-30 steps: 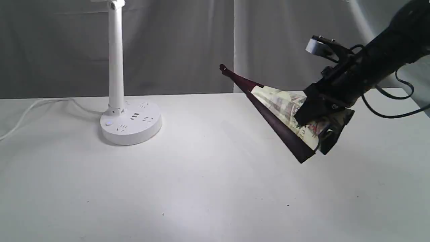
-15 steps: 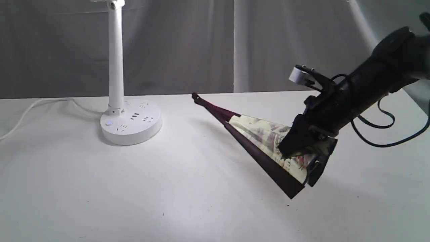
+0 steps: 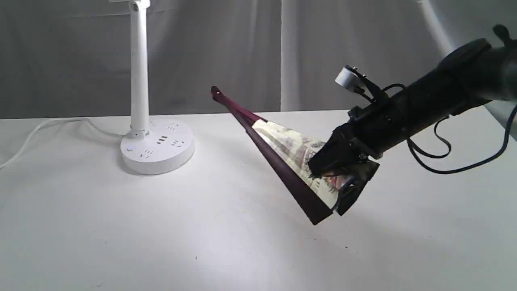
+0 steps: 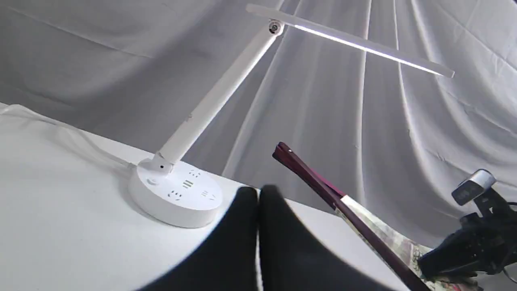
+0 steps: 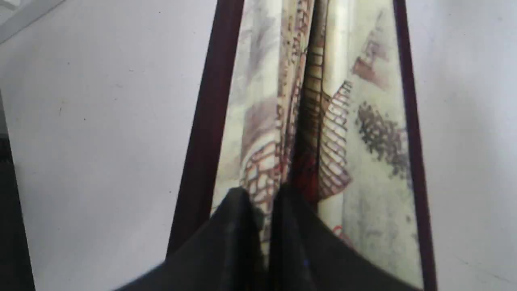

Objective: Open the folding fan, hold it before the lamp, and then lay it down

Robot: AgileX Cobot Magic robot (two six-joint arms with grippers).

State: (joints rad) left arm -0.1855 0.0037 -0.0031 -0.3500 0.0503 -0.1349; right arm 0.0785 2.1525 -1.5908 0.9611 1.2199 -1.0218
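Note:
The folding fan (image 3: 288, 155) is spread only to a narrow wedge, showing a cream painted leaf between dark maroon ribs. It slopes through the air, pivot end (image 3: 215, 91) high toward the lamp and wide end low near the table. My right gripper (image 3: 323, 174) is shut on the leaf's wide end; in the right wrist view its fingertips (image 5: 242, 200) pinch the painted paper of the fan (image 5: 363, 121). The white lamp (image 3: 139, 76) stands at the left on its round socket base (image 3: 157, 147). My left gripper (image 4: 258, 193) is shut and empty, apart from the fan (image 4: 323, 190).
The lamp's white cord (image 3: 36, 133) trails off to the left over the white table (image 3: 226, 242). The lit lamp head (image 4: 355, 40) reaches out above the fan's pivot. Grey cloth hangs behind. The left arm is outside the exterior view.
The right arm carried the fan downward, then leftward toward the lamp. The pivot end dipped near the table and has risen again. The grip on the leaf has not changed.

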